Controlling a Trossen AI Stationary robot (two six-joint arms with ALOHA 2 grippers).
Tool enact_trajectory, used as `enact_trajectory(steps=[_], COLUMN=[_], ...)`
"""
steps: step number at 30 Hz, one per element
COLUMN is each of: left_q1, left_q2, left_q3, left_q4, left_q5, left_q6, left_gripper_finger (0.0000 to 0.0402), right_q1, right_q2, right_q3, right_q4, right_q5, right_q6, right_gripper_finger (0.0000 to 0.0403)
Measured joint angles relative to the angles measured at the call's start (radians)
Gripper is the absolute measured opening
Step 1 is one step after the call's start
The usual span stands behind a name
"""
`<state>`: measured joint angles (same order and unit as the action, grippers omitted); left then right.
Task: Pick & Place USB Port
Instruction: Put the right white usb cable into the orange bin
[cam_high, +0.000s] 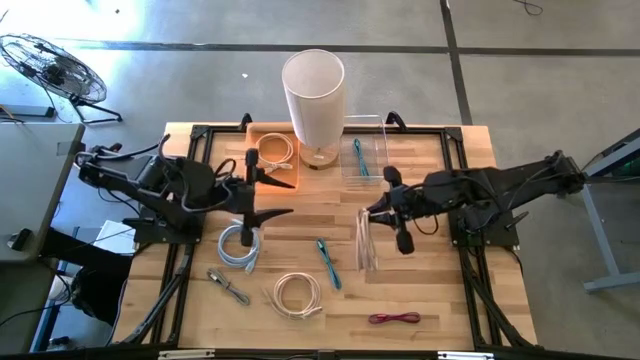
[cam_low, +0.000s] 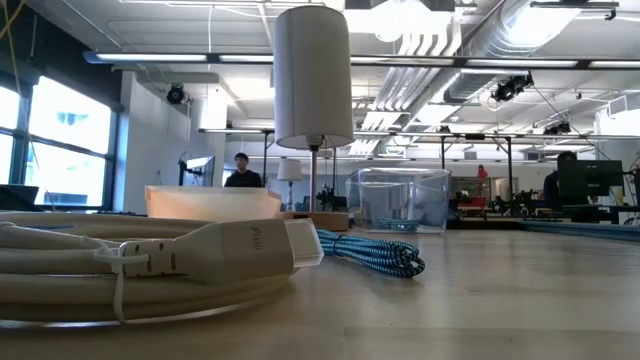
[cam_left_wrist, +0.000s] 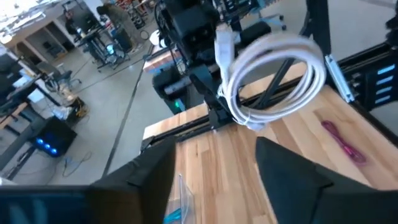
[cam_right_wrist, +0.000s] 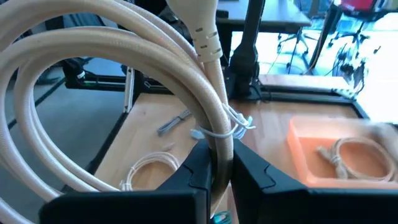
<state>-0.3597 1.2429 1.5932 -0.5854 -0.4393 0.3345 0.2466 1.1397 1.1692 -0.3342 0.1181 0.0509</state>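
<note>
My right gripper (cam_high: 368, 222) is clamped on a coiled white USB cable (cam_high: 365, 243), holding it lifted over the middle of the table with the loops hanging below my fingers; in the right wrist view the coil (cam_right_wrist: 112, 93) is pinched at its tied section between my two fingers. My left gripper (cam_high: 272, 198) waits with its fingers spread wide, empty, near the orange tray (cam_high: 256, 133), which already holds one white cable (cam_high: 275, 151). The clear bin (cam_high: 372, 125) beside the lamp (cam_high: 313, 90) holds a blue cable (cam_high: 358, 155). I judge the carry is under way: I should keep the pinch firm, travel slowly so the loops don't swing, and clear the container wall before lowering.
</note>
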Motion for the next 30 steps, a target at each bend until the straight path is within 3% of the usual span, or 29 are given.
enact_trajectory(steps=[5,15,24,30], left_q1=[0.000,0.005,0.020,0.021], left_q2=[0.038,0.130,0.131,0.130], left_q3=[0.000,0.000,0.000,0.000], left_q4=[0.029,0.269,0.250,0.235], left_q5=[-0.023,-0.005,-0.091,-0.096], left_q6=[-0.001,-0.018,-0.028,-0.026], left_gripper_finger=[0.0272,0.0277,0.0275,0.0275], right_q1=[-0.025,-0.030,0.007,0.049], right_q2=[0.000,0.105,0.208,0.214], right_q3=[0.032,0.136,0.233,0.263], right_q4=[0.008,0.025,0.069,0.070], right_q5=[0.141,0.745,0.852,0.943], right_q6=[-0.081,-0.269,-0.429,-0.505], right_gripper_finger=[0.0023,0.0023,0.0023,0.0023])
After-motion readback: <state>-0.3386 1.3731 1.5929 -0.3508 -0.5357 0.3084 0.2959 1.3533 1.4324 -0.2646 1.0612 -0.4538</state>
